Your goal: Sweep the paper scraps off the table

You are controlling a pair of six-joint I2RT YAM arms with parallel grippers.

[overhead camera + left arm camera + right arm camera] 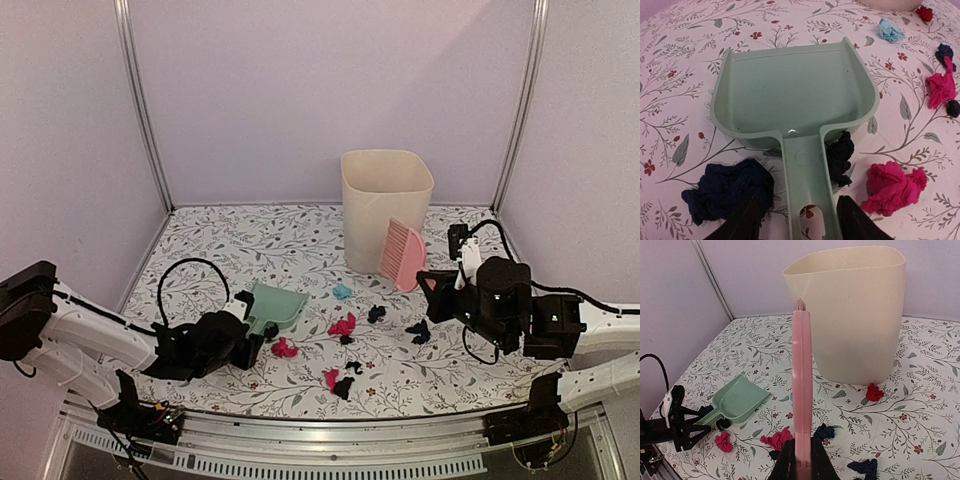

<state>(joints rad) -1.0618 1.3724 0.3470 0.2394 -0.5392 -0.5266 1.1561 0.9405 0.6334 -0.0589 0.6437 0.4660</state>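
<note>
Paper scraps (345, 325): you have them strewn over the near middle of the tabletop (250, 240), between your two arms. Most lie right of the dustpan and left of the brush.
Bin (385, 200): it stands upright at the far middle, beyond the scraps.
Dustpan (278, 305): it lies flat, its long axis running straight out from your left gripper. The handle is nearest you and the mouth opens away.
Brush (403, 255): it is held up in the air near the bin.
Left gripper (800, 220): the fingers are spread astride the dustpan handle, with a gap on one side, so it is not yet clamped.
Right gripper (800, 462): it is closed on the brush's lower end.
Navy wad (727, 190): it lies beside the handle, behind the mouth, so you would likely need to reposition the pan to catch it.
Next move: judge your sweep as running leftward toward the pan's mouth.
</note>
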